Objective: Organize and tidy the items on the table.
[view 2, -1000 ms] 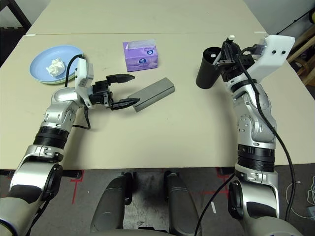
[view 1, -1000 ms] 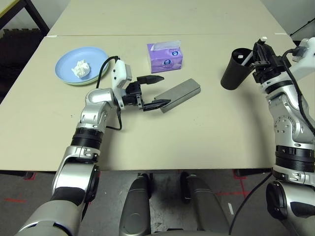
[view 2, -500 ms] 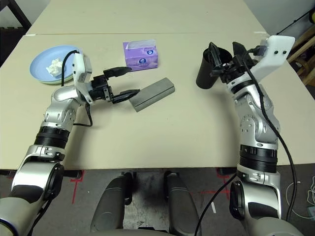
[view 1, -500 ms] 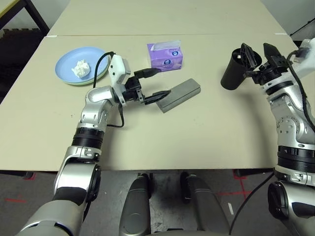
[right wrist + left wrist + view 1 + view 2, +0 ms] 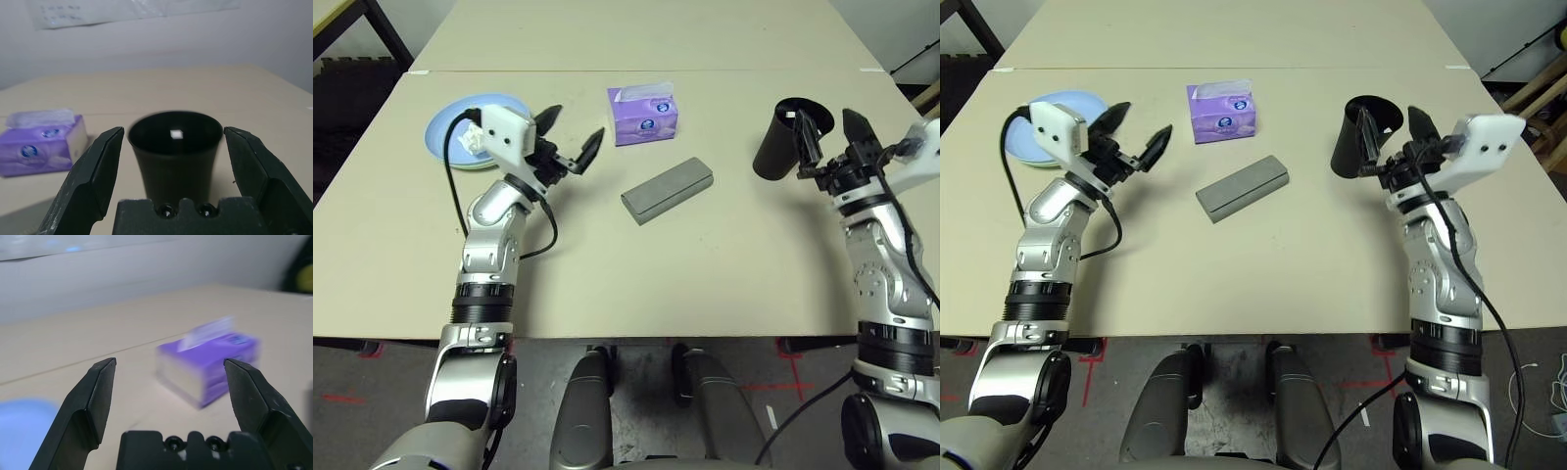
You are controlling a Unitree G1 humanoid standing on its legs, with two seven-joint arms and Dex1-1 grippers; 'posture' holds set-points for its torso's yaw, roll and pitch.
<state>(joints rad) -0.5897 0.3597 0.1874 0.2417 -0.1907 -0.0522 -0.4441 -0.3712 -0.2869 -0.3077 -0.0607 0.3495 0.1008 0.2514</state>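
With both arms raised off the desk, each tool is spread wide and grips nothing. Left tool hangs between the blue plate and the purple tissue box, fingers splayed, touching neither. Right tool sits just beside the black cup, fingers apart on either side of empty air near the cup's rim; no contact I can confirm.

Cup stands upright near the desk's right side. Grey glasses case lies flat near mid-desk, angled, well clear of both tools, below the tissue box. Blue plate sits on a pale green plate whose edge peeks out underneath; the white tissue wad on it is mostly hidden behind the left wrist camera housing.

Right wrist view looks straight into the cup: a small white end shows inside it, with the tissue box off to one side. Left wrist view frames the tissue box between the spread fingers, plus a blue plate edge. Head views show the seam line across the far desk.
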